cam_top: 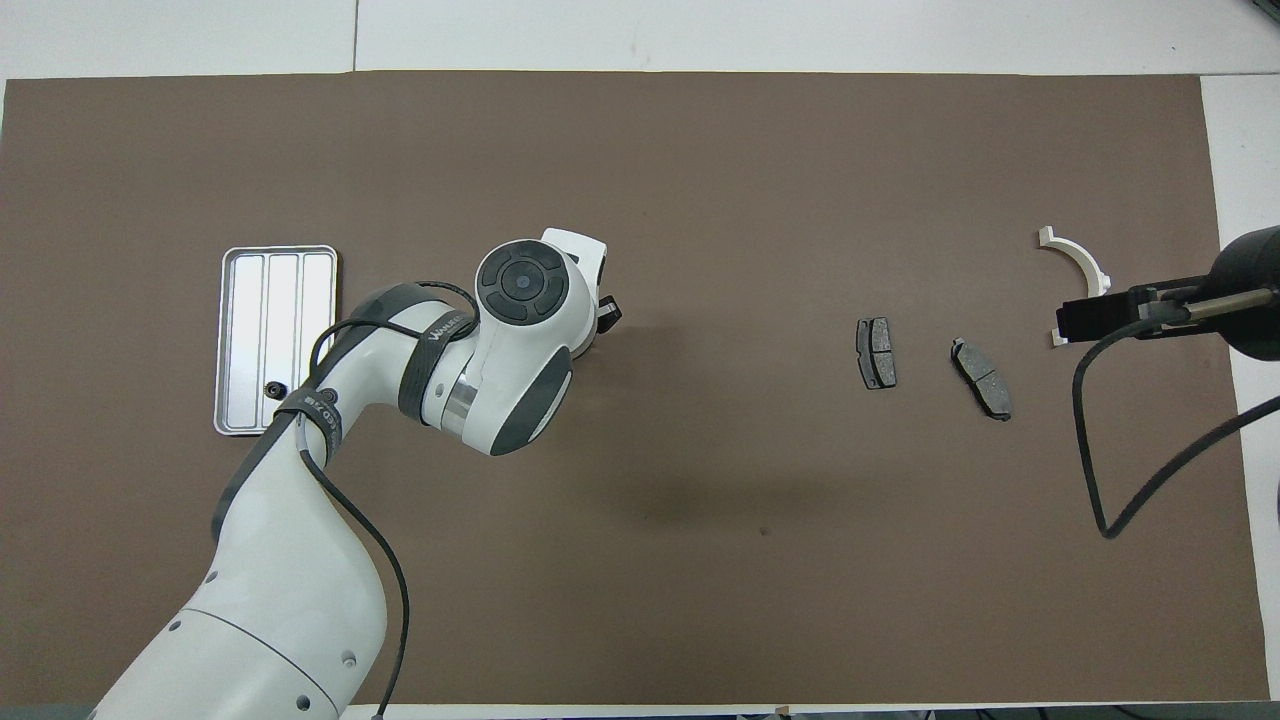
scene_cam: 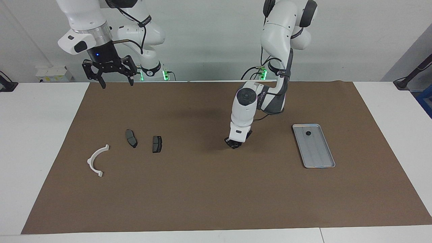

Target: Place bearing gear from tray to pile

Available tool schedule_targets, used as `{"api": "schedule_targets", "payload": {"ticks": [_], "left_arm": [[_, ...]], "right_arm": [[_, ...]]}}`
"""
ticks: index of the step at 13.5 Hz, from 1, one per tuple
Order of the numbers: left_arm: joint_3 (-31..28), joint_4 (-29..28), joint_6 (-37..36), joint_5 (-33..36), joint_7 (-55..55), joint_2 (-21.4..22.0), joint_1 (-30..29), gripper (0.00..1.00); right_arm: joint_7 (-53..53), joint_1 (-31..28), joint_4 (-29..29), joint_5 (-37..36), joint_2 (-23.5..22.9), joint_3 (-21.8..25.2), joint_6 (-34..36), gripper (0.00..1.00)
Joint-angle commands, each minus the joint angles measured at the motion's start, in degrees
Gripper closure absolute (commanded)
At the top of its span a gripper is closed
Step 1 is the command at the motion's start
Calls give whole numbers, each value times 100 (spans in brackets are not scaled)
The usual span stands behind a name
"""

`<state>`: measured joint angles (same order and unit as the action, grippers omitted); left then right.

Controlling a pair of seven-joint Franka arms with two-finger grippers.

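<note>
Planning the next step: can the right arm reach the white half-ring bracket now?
Probably yes: the right gripper hangs open above the mat edge at that end, with only bare mat between it and the white bracket.

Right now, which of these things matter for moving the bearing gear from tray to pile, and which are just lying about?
Part of the job: tray, gear held in the left pincer, brake pad, second brake pad, white bracket, left pincer over mid-mat.
Not part: brown mat; right pincer, open, waiting high over the mat's white-bracket end.
</note>
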<state>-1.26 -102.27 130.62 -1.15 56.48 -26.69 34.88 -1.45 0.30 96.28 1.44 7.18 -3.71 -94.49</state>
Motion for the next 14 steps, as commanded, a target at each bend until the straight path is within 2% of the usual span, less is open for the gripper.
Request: {"api": "schedule_targets", "payload": {"ticks": [1, 3, 6, 8, 12, 14], "left_arm": [[-120, -144, -53, 79, 65, 182, 107, 1], [-129, 110, -535, 290, -5, 225, 3, 0], [-129, -414, -871, 291, -1265, 1101, -681, 0], [-129, -845, -950, 291, -2381, 1472, -1235, 0], [-120, -934, -1020, 264, -4668, 1500, -2360, 0], [-120, -1206, -1012, 264, -5250, 1622, -2704, 0]], "right_arm": [[57, -30, 155, 111, 144, -7, 1, 0], [66, -30, 181, 120, 152, -7, 1, 0], [153, -21, 198, 120, 153, -51, 10, 0], [888, 14, 199, 129, 135, -261, -8, 0], [2838, 917, 199, 138, -242, -341, -454, 0], [3788, 1330, 190, 146, -601, -341, -850, 0]]}}
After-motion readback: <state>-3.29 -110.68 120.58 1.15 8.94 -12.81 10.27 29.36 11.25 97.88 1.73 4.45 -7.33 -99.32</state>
